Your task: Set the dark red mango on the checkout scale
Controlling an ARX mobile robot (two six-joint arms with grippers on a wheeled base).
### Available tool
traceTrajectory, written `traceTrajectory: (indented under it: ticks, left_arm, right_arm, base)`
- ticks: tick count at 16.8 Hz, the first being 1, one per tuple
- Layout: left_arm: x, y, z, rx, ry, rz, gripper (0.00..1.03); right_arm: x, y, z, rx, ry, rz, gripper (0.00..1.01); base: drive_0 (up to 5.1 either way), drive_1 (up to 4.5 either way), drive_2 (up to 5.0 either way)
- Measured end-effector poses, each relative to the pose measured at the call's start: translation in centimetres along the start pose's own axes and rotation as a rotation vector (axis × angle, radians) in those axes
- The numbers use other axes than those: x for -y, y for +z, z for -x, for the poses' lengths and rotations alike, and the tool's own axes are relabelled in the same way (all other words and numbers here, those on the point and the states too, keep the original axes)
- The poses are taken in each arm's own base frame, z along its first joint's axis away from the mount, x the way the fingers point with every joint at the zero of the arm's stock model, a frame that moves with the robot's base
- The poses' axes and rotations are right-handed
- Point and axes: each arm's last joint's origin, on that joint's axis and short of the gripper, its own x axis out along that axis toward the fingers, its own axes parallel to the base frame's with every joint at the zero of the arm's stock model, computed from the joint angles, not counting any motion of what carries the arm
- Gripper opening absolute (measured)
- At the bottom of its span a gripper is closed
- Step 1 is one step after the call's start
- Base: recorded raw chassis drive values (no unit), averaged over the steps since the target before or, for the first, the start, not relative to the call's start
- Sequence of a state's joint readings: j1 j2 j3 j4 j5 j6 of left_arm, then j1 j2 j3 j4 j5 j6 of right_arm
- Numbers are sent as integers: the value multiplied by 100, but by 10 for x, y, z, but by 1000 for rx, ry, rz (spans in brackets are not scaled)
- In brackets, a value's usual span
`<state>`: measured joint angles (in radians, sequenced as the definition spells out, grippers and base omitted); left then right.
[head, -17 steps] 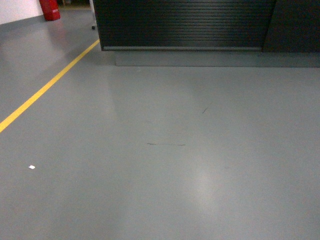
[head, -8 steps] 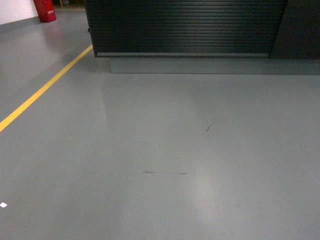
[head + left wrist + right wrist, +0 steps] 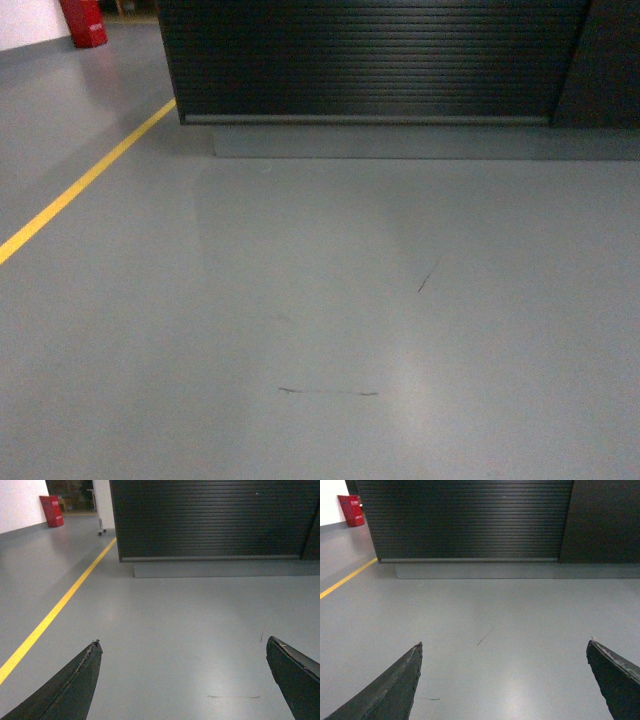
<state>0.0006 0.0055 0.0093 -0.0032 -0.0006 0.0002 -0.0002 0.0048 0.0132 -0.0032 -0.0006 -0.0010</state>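
The checkout fills the far side of the head view as a black counter with a ribbed front; it also shows in the left wrist view, checkout, and the right wrist view, checkout. Its top is out of view. The dark red mango and the scale are out of view. My left gripper is open over bare grey floor, nothing between its fingers. My right gripper is open too and holds nothing. Neither gripper shows in the head view.
A yellow floor line runs diagonally at the left toward the counter's left corner. A red cabinet stands far left by a white wall. Dark scuff marks lie on the grey floor between me and the counter.
The counter has grown larger and lower in the head view, and the floor scuffs have slid toward the bottom: the base has rolled closer to the checkout.
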Motion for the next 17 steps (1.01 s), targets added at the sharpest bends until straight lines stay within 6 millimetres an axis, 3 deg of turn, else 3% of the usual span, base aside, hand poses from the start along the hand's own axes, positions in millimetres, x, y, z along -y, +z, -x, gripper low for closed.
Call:
traceTrajectory:
  ticks: [17]
  left_arm:
    - [0, 0, 0, 0, 0, 0, 98]
  right_arm:
    - [0, 0, 0, -2, 0, 0, 98]
  base:
    - [-2, 401, -406]
